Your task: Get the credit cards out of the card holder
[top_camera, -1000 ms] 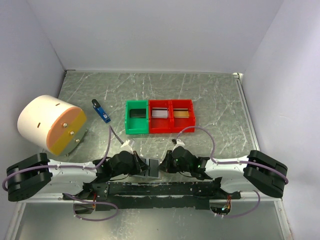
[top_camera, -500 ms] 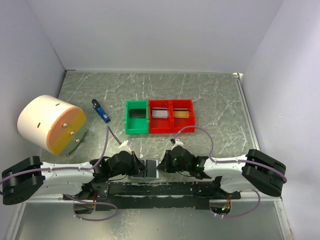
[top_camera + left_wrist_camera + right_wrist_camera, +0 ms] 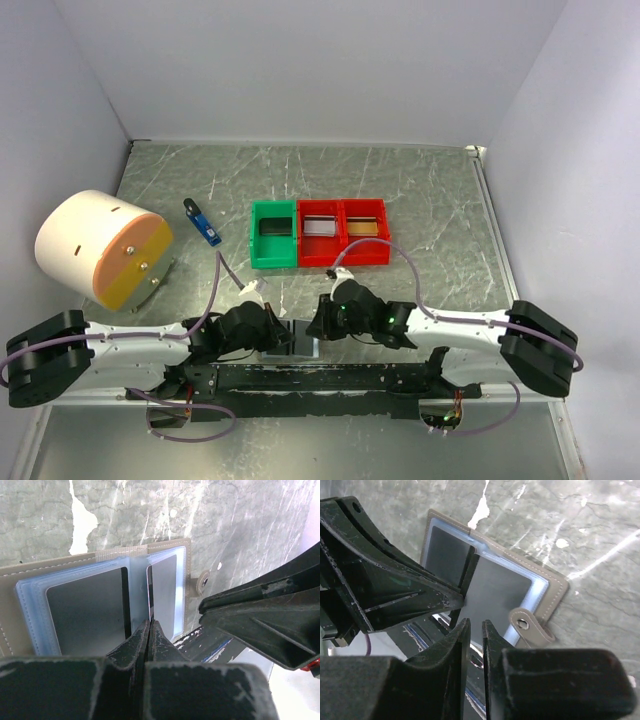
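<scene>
While the small flat grey bifold card holder (image 3: 136, 580) lies open at the near edge of the table (image 3: 420, 180) between both arms, its dark cards (image 3: 85, 610) sit in the pale blue sleeves, so I'd say nothing's out yet. The left gripper (image 3: 149, 625) has its fingers pressed together at the centre fold. The right gripper (image 3: 475, 630) shows a thin slit, and I can't tell if it's got a card. From above, the arms mostly hide the holder.

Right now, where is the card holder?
The card holder lies open at the near middle of the top view, between the left tool and right tool.
</scene>
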Robot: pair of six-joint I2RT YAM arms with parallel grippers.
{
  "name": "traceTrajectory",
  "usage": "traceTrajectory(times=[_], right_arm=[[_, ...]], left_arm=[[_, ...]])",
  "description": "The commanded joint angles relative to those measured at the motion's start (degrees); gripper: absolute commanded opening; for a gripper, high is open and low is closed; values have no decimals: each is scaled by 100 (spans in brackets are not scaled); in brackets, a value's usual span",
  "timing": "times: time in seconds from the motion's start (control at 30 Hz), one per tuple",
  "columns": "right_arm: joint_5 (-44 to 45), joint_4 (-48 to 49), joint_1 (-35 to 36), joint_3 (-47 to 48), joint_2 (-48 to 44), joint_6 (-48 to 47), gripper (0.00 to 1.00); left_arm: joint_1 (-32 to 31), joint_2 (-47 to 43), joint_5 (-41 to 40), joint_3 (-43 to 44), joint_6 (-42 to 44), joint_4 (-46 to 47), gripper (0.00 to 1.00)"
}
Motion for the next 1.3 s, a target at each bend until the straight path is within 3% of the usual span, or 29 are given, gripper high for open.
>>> traceTrajectory(times=[0.0, 0.2, 0.63, 1.07, 1.27], right_arm=[[-270, 39, 68, 177, 423, -174, 17], [133, -362, 69, 126, 890, -134, 18], [279, -197, 45, -386, 800, 183, 18], [18, -351, 45, 341, 397, -281, 22], [-98, 69, 45, 381, 910, -232, 27]], left_arm=[[-24, 6, -28, 165, 15, 64, 7], [-23, -96, -52, 216, 41, -128, 7], [-23, -354, -223, 350, 94, -674, 7], [-23, -306, -179, 298, 65, -534, 7], [-23, -207, -107, 266, 59, -347, 7]])
